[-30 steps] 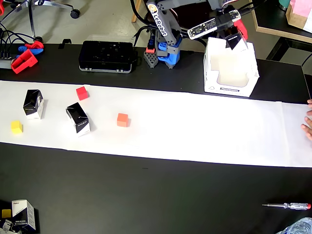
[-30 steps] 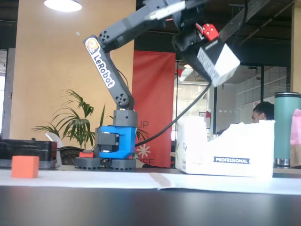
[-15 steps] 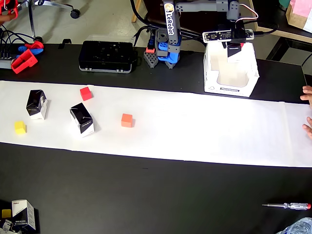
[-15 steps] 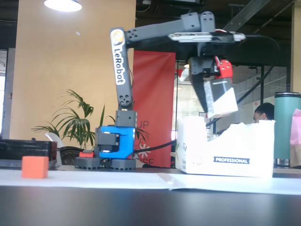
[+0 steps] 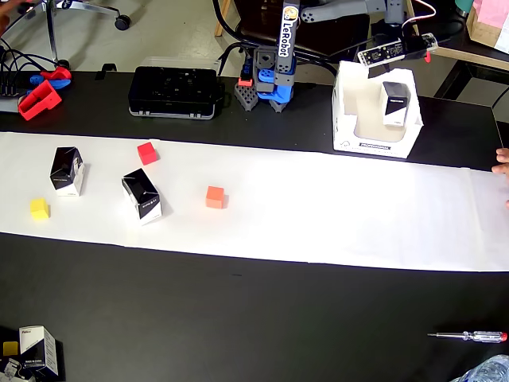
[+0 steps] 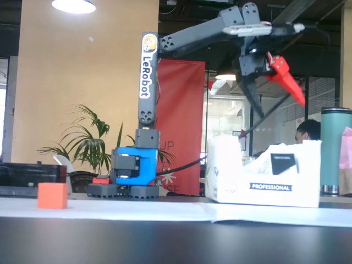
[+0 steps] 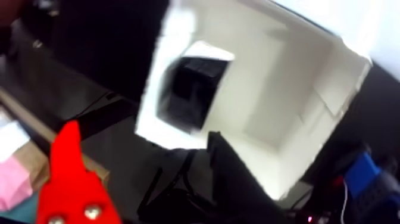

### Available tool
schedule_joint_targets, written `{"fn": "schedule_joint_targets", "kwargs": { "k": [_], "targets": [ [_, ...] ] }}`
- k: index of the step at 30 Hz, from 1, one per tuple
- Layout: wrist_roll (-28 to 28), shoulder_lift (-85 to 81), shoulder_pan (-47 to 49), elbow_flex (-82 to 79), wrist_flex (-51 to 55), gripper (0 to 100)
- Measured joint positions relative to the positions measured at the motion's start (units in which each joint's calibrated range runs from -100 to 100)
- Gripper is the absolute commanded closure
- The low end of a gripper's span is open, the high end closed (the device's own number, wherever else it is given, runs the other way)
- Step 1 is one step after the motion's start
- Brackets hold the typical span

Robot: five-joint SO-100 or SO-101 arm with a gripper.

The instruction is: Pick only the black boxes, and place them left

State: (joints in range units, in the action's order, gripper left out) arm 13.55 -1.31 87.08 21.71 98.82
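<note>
Two black boxes (image 5: 67,169) (image 5: 141,193) lie on the left part of the white paper strip (image 5: 318,215) in the overhead view. A third black box (image 5: 395,102) stands inside the large white open-topped carton (image 5: 350,119) at the back right; it also shows in the fixed view (image 6: 283,163) and, blurred, in the wrist view (image 7: 193,89). My gripper (image 6: 280,107) hangs above that carton, open and empty, with its red finger (image 7: 71,179) and black finger (image 7: 232,173) spread apart.
A red cube (image 5: 147,153), an orange cube (image 5: 215,196) and a yellow cube (image 5: 39,208) sit among the left boxes. A black case (image 5: 175,91) and the arm base (image 5: 274,79) stand behind. Another carton (image 5: 38,350) lies front left, a screwdriver (image 5: 469,336) front right, and a hand (image 5: 501,169) shows at the right edge.
</note>
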Motion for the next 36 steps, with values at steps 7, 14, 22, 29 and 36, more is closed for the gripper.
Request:
{"fn": "schedule_joint_targets", "kwargs": {
  "k": [7, 14, 22, 29, 36],
  "targets": [
    [9.43, -0.90, -0.83, 10.24, 0.00, 59],
    [19.49, -8.61, -10.43, 11.30, 0.08, 59],
    [31.50, -17.47, -33.04, 8.83, 0.08, 59],
    [38.63, -20.43, -55.75, 7.33, 0.08, 59],
    [43.47, -20.75, -76.05, 5.03, -6.25, 59]
  ]
}}
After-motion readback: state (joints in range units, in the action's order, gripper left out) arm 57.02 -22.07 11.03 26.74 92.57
